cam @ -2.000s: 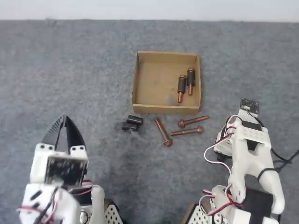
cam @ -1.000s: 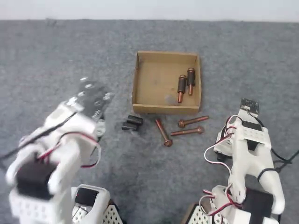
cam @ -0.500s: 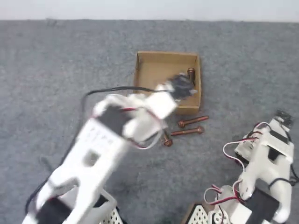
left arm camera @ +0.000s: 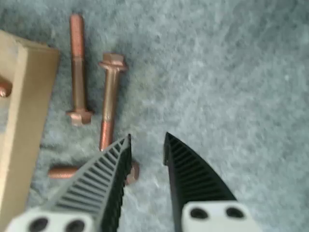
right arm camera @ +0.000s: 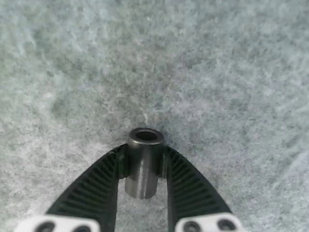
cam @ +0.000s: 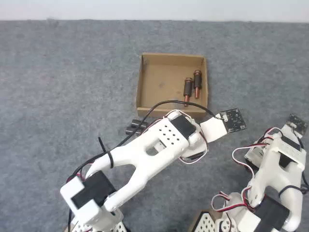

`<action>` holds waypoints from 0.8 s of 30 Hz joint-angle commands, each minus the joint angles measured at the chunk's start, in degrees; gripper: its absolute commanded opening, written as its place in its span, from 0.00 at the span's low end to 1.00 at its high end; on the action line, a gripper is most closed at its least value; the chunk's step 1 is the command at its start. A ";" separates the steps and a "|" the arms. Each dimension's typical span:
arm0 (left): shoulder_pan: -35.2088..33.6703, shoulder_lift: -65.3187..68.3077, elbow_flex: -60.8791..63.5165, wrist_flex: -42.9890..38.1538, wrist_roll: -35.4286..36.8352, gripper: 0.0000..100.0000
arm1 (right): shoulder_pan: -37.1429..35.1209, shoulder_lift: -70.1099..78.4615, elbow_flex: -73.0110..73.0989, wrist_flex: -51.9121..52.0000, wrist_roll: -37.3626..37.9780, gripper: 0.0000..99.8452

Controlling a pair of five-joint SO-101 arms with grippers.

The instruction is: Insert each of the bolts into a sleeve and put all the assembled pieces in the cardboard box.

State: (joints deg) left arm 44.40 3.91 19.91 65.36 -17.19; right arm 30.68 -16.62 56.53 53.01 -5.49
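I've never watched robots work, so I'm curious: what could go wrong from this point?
The left tool hangs open over three bolts lying close together by the cardboard box; closing, it may nudge or catch a neighbour. The right tool pinches the sleeve, which could slip when a bolt pushes in.

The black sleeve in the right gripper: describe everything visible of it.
The sleeve is a short, dark, metal-looking tube with a round open bore at its end. The ridged black fingers of the right gripper clamp its sides, with the bore pointing away from the wrist, over grey carpet. Contact with the carpet cannot be told.
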 commanded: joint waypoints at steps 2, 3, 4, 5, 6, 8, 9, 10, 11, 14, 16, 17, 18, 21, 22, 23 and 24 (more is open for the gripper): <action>-0.35 -0.09 -2.33 -5.63 -1.05 0.12 | 1.19 -1.54 0.18 -1.01 0.97 0.01; -0.35 -0.09 -2.33 -6.24 -2.02 0.12 | 1.10 -1.54 0.18 -1.01 0.97 0.01; -0.35 -0.09 -2.33 -6.68 -3.34 0.12 | 1.10 -1.54 0.26 -1.36 1.05 0.01; -0.35 0.00 -2.15 -7.38 -4.48 0.12 | 1.10 -1.54 0.26 -1.63 1.05 0.01; -0.44 0.00 -1.80 -8.18 -5.45 0.12 | 1.10 -1.54 0.26 -1.71 1.05 0.01; -0.79 0.00 0.40 -11.52 -6.77 0.12 | 1.10 -1.54 0.26 -1.71 1.05 0.01; -1.41 0.00 1.98 -13.89 -7.30 0.12 | 1.10 -1.54 0.26 -1.71 1.05 0.01; -1.85 0.00 3.74 -16.53 -7.82 0.12 | 1.01 -1.54 0.26 -1.71 1.05 0.01; -2.37 0.00 5.23 -18.99 -8.44 0.12 | 0.57 -1.54 0.26 -1.71 1.05 0.01; -3.96 0.00 7.43 -23.82 -9.05 0.12 | -0.57 -1.54 0.35 -1.71 1.76 0.01; -4.22 0.26 7.43 -24.97 -8.97 0.12 | -0.66 -1.54 0.35 -1.45 3.60 0.01; -4.22 1.05 7.25 -25.41 -8.97 0.12 | -0.66 -1.54 0.35 -1.36 3.96 0.01; -4.22 2.11 6.64 -25.93 -8.97 0.12 | -0.66 -1.54 0.35 -1.36 3.96 0.01; -4.13 6.95 2.24 -25.32 -8.88 0.12 | -0.75 -1.54 0.35 -1.36 4.04 0.01; -4.13 8.62 -0.13 -23.38 -8.79 0.12 | -0.75 -1.54 0.35 -1.36 4.04 0.01; -4.22 10.37 -2.95 -20.92 -8.79 0.12 | -0.75 -1.54 0.35 -1.36 4.13 0.01; -4.22 12.13 -5.67 -18.29 -8.79 0.12 | -0.75 -1.54 0.35 -1.36 4.13 0.01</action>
State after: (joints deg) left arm 40.53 12.53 24.57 41.01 -25.80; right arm 30.68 -16.62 56.79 52.13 -2.42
